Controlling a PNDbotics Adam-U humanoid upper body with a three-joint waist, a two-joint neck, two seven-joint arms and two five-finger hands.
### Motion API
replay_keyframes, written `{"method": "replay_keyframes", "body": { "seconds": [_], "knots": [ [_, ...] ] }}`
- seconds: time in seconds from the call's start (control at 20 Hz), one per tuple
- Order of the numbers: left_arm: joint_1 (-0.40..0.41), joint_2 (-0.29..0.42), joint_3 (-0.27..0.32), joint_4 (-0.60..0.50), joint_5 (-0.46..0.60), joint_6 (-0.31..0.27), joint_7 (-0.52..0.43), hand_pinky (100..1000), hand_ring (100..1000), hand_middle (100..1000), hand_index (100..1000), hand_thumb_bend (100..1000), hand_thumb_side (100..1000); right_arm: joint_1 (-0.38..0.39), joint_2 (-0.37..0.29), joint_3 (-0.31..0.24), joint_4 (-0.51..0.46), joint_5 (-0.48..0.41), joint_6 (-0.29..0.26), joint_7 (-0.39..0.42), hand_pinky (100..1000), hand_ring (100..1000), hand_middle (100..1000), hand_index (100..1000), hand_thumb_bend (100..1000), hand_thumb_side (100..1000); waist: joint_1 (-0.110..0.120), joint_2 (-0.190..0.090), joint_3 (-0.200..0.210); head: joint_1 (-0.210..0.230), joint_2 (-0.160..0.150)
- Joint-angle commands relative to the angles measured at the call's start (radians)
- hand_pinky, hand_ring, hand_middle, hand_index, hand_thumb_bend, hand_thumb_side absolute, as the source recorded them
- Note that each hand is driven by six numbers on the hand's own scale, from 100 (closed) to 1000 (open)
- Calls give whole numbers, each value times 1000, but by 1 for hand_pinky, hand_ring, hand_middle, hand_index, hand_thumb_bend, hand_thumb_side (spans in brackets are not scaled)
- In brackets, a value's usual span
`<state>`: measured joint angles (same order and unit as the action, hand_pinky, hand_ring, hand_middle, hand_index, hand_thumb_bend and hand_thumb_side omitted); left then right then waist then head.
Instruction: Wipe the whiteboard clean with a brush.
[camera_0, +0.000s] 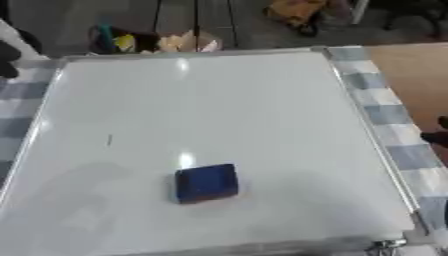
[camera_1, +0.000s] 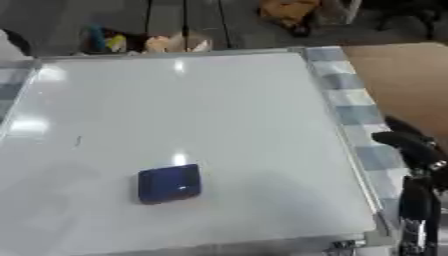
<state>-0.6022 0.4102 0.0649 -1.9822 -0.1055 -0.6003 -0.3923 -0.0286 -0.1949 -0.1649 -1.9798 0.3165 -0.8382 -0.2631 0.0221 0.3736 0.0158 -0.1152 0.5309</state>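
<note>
The board (camera_0: 219, 125) lies flat and looks almost clean, with one small dark mark (camera_0: 109, 140) on its left part. The brush (camera_0: 206, 183), a dark blue block, sits on the board near the front edge, and nothing is holding it. The right hand (camera_1: 411, 145) shows at the right edge of the right eye view, off the board, over the checked cloth (camera_1: 354, 115). Its fingers look bent, but I cannot tell if they are open or closed, and they hold nothing that I can see. The brush lies well to the left of those fingers and a bit nearer the front. The left hand just shows at the left edge of the left eye view. I think the step now is to reach for the brush. To do it well, the hand should come down over the top of the block, take it by its two sides, and keep it flat on the board. Then it should slide the brush to the mark, which is far left of the fingers. Behind the board some bags or bins (camera_0: 149, 42) hold colored things, too blurry to name.
</note>
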Motion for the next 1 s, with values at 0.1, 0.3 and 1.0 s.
{"method": "replay_keyframes", "body": {
  "seconds": [0.1, 0.3, 1.0],
  "knots": [
    [-34, 72, -47, -15, -84, -8, -4, 548, 750, 778, 142, 100, 678, 4, 1, 2, -20, 2, -1, -3, 709, 859, 683, 823, 100, 860, -2, -26, -3, 9, -4],
    [-62, 111, -96, 8, -154, -29, -36, 610, 764, 773, 123, 100, 667, 6, -3, 4, -20, -6, 1, 1, 709, 858, 684, 823, 100, 859, -3, -31, -3, 13, -1],
    [-192, 149, -281, 87, -338, -14, -291, 620, 837, 850, 227, 100, 801, 7, -18, 6, -20, -38, 7, 21, 708, 859, 682, 823, 100, 855, 8, -44, -7, 35, 6]
  ]
}}
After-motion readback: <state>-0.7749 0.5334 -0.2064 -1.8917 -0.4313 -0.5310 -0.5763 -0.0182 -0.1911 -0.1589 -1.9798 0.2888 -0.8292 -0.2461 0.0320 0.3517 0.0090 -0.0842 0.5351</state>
